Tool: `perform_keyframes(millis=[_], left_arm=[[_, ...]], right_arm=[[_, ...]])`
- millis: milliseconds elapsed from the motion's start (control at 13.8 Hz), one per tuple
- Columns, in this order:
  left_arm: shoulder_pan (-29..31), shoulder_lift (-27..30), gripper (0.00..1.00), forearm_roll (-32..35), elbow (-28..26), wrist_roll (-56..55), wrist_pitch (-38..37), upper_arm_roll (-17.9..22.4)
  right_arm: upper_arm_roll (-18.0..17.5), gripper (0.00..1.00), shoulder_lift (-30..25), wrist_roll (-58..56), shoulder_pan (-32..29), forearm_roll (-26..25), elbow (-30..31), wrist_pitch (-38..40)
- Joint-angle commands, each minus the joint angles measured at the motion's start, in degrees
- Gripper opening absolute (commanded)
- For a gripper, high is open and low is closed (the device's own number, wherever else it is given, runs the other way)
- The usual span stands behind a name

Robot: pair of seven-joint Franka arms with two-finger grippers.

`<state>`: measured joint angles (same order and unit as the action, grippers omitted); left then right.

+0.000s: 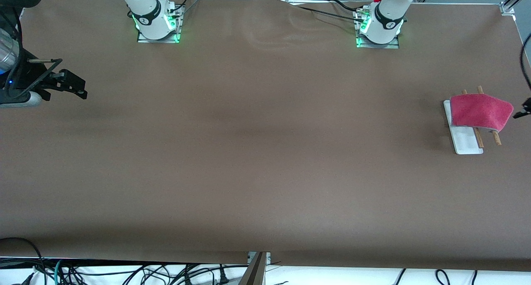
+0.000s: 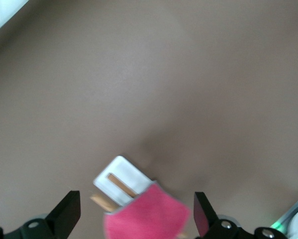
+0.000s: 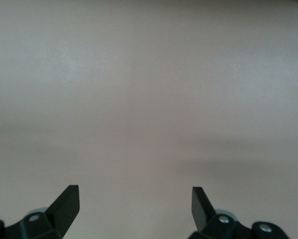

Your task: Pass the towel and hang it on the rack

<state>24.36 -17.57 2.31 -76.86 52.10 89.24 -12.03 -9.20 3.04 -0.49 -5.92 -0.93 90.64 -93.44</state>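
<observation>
At the right arm's end of the table (image 1: 249, 152), the right gripper (image 1: 70, 86) hovered over bare brown surface, its fingers spread wide and holding nothing; that arm seemed to be waiting. The middle of the table held nothing to describe.

Toward the left arm's end stood the rack (image 1: 466, 142), a white flat base with two thin brown rods. The towel (image 1: 480, 111), pink-red and fuzzy with a grey edge, was draped over the rods, covering the part of the rack farther from the front camera, while the rod tips and bare base showed on the nearer part. The rack's long axis ran from farther to nearer the camera, tilted slightly toward the left arm's end; the towel lay across it, its longer side crossing the rods.

The left gripper (image 2: 137, 215) hung above the towel (image 2: 148, 215) and rack (image 2: 120, 175), fingers released and well apart, empty.

The hanging looked done. To finish well, I would lift that gripper straight up, so no finger catches the cloth's edge and drags it off.
</observation>
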Motion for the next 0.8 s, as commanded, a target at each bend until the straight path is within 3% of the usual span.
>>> perform_keyframes(millis=[0,217,724], left_arm=[[-5.9,10.4,1.0,0.9,-11.3,-17.5,1.0,2.9],[-17.2,15.9,1.0,-0.3,-16.8,-39.2,1.0,9.6],[-18.8,16.0,1.0,-1.0,-16.9,-45.7,3.0,9.7]], right_arm=[[-0.4,1.0,0.6,-0.7,-0.3,-0.4,-1.5,0.4],[-0.3,1.0,0.7,-0.7,-0.4,-0.3,-1.5,0.2],[-0.4,1.0,0.7,-0.7,-0.4,-0.3,-1.5,0.2]])
